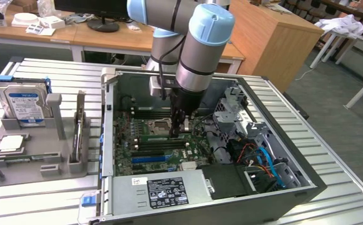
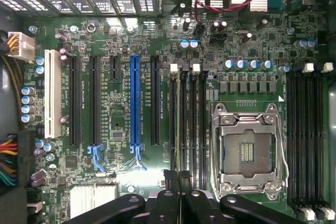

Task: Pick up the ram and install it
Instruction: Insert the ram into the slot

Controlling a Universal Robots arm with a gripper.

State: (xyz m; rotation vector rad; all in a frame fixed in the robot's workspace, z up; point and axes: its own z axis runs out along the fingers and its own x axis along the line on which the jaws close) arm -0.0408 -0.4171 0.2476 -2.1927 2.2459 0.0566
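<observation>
- The arm reaches down into an open computer case (image 1: 266, 199) that lies on its side on a slatted metal table (image 1: 37, 199).
- The gripper (image 1: 181, 133) (image 2: 178, 181) is low over the motherboard (image 1: 128, 152) (image 2: 118, 179), just beside the empty CPU socket (image 1: 162, 125) (image 2: 247, 150).
- Its fingers are drawn almost together, pinching the ram (image 1: 158, 137) (image 2: 180, 119) by its thin upper edge.
- The ram stands on edge in line with the bank of four black memory slots between the CPU socket and the long expansion slots. In the exterior view it is a narrow green strip running from the fingertips toward the exterior view's left.
- In the wrist view the ram is seen edge-on as a pale line along one inner slot of that bank. Whether it is pressed fully home cannot be told.
- A second bank of memory slots (image 2: 310, 140) lies on the far side of the socket.
- A blue expansion slot (image 1: 149, 159) (image 2: 135, 98) and a white one (image 2: 51, 93) sit well apart from the ram.
- The power supply (image 1: 166, 192) fills the near corner of the case.
- On the exterior view's left a grey tray (image 1: 25, 161) holds an upright hard drive (image 1: 22, 101) with a blue-and-white label.
</observation>
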